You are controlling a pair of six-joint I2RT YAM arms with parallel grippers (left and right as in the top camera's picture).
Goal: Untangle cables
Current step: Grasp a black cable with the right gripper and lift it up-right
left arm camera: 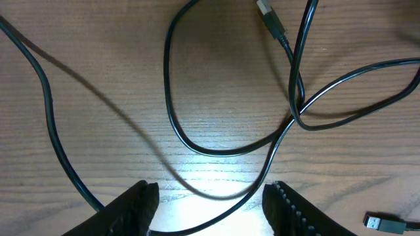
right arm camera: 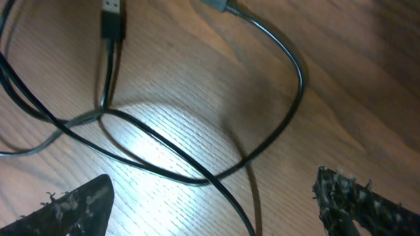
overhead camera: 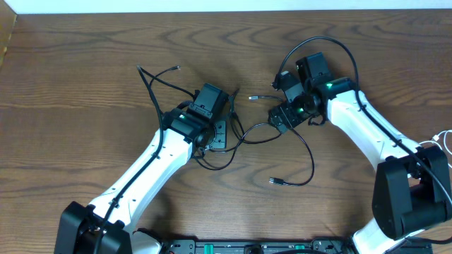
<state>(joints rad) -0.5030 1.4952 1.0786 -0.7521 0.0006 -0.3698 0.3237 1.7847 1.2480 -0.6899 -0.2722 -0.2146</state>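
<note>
Hovering low over table [overhead camera: 85, 85], left gripper [left arm camera: 213, 196] jaws partly apart, gripping nothing. Black cables [left arm camera: 223, 153] lie tangled on wood between both arms, one strand crossing left gap. Right gripper [right arm camera: 210, 196] spread wide, empty, strand on table in its gap.

Black cables [overhead camera: 311, 161] lie across a brown table [overhead camera: 70, 92] with a strong wood grain. Both arms [overhead camera: 148, 173] are white with black joints.
</note>
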